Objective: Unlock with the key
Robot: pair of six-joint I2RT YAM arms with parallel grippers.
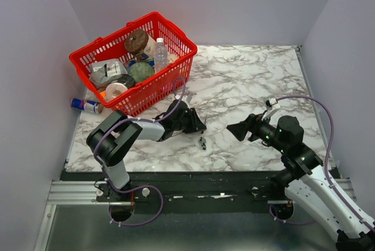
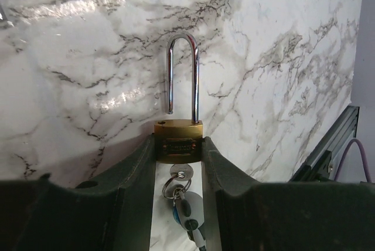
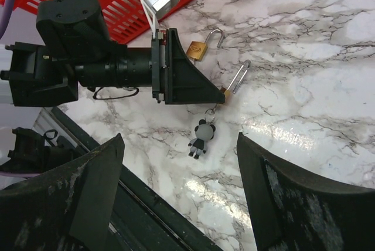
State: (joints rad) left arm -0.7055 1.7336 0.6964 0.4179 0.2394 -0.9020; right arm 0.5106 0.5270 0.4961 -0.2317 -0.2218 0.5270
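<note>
Left gripper (image 2: 179, 143): closed partway on the brass body of a padlock (image 2: 179, 141), one finger on each flank. Its long shackle (image 2: 183, 75) points straight away from the wrist, towards the top of the left wrist frame. One leg of the shackle appears free of the body, so the lock is judged already open or nearly so. The key (image 2: 181, 173) sits at the bottom face of the body, in the channel between the two fingers, on the same axis as the shackle but pointing back towards the wrist. A ring (image 2: 171, 191) hangs from it. Right gripper (image 3: 180, 142): spread wide, holding nothing, facing the lock from the right of the overhead frame, apart from it. The left arm is the nearer. Any turn of the key is judged to need entry from the ring side, where a charm (image 3: 201, 136) lies on the surface (image 1: 252, 81). Count: two padlocks, the second padlock (image 3: 198, 50) lying loose beside the left gripper; one key made out; one ring; one charm.
</note>
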